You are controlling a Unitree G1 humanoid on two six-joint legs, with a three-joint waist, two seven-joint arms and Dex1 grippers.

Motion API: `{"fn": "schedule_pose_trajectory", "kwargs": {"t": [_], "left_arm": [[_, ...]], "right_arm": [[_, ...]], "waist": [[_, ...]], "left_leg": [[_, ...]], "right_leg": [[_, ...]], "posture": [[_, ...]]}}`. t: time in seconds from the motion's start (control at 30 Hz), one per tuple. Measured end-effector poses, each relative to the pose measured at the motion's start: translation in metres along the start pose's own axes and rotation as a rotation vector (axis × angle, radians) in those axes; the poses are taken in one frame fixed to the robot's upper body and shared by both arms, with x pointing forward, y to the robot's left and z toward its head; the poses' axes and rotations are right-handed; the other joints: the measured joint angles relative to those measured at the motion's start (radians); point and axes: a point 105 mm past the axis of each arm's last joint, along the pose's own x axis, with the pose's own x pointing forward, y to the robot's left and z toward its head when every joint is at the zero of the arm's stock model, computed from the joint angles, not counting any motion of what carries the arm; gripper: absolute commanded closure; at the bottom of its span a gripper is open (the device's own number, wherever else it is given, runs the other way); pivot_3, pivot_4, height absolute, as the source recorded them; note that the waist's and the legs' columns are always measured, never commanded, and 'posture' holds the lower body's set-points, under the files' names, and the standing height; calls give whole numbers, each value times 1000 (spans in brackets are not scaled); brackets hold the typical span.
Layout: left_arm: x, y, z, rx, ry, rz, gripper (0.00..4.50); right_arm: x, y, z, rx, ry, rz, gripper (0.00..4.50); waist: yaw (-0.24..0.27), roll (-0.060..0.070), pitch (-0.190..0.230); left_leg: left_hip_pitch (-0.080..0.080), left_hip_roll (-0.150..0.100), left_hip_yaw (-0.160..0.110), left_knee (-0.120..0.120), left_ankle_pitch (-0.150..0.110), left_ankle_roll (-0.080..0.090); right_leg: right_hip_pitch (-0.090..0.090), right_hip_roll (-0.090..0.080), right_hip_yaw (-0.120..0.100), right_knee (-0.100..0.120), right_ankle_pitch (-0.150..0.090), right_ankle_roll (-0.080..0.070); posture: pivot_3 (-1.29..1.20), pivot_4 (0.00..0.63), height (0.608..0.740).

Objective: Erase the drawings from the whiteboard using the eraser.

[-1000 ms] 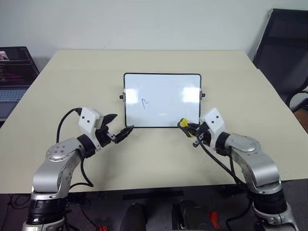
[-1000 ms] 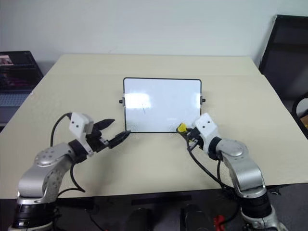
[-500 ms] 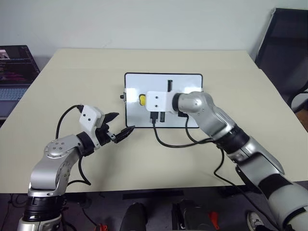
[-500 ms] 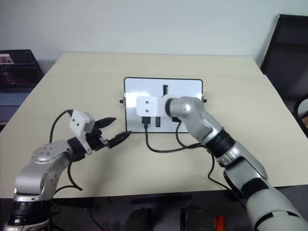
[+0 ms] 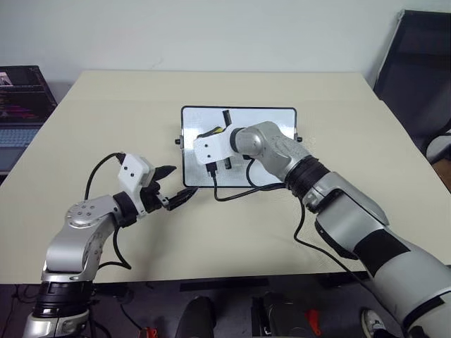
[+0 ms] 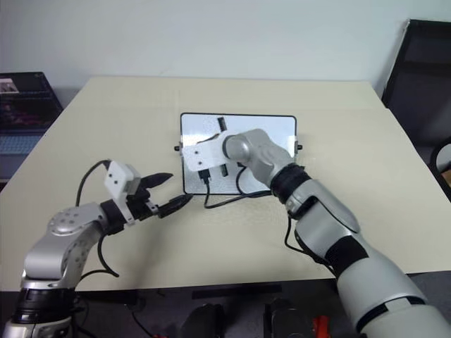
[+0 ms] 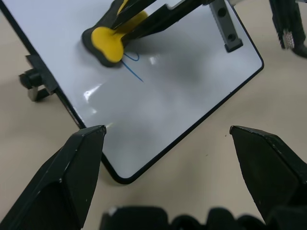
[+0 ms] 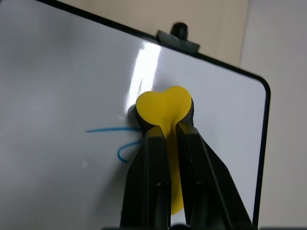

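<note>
The whiteboard (image 5: 271, 118) stands propped up in the middle of the table, black-framed with small knobs at its short sides. My right gripper (image 8: 165, 125) is shut on the yellow eraser (image 8: 163, 106), whose black underside presses on the board's left part. The drawings show as one thin blue scribble (image 7: 132, 69), right beside the eraser (image 7: 108, 44). My right arm reaches across the board and hides much of it. My left gripper (image 5: 180, 182) hovers open and empty just off the board's near left corner, its fingers (image 7: 76, 172) spread wide.
The right wrist's black cable (image 5: 236, 193) loops over the board's near edge onto the beige table (image 5: 106, 120). A laptop (image 5: 21, 105) stands off the table's left side. A dark chair (image 5: 416, 70) stands at the right.
My right arm swung from the board's near right corner across to its left part, rolling the wrist and carrying the eraser onto the surface by the blue mark. The left gripper stayed put.
</note>
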Motion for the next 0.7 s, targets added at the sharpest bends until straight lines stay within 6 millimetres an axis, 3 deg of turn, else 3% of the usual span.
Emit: {"fn": "schedule_pose_trajectory", "kwargs": {"t": [0.23, 0.5, 0.63, 0.7], "left_arm": [[1, -2, 0, 0, 2, -3, 0], [7, -5, 5, 7, -4, -16, 0], [7, -6, 5, 1, -3, -18, 0], [7, -6, 5, -2, -3, -19, 0]], "right_arm": [[2, 16, 5, -32, -30, 90, 4499], [0, -1, -7, 4, 5, -11, 4499], [-1, 6, -8, 5, -4, 25, 4499], [0, 19, -5, 9, -31, 62, 4499]], "waist": [[0, 0, 0], [1, 0, 0], [1, 0, 0], [1, 0, 0]], "left_leg": [[1, 0, -1, 0, 0, 0], [2, 0, -1, 0, 0, -1], [3, 0, -1, 0, 0, -1], [4, 0, -2, 0, 0, -1]], "right_leg": [[1, 0, -1, 1, 0, 0], [2, 0, 0, 1, 0, 0], [3, 0, -1, 1, 0, 0], [5, 0, -1, 1, 0, 0]], "posture": [[0, 150, 740], [0, 150, 740], [0, 150, 740], [0, 150, 740]]}}
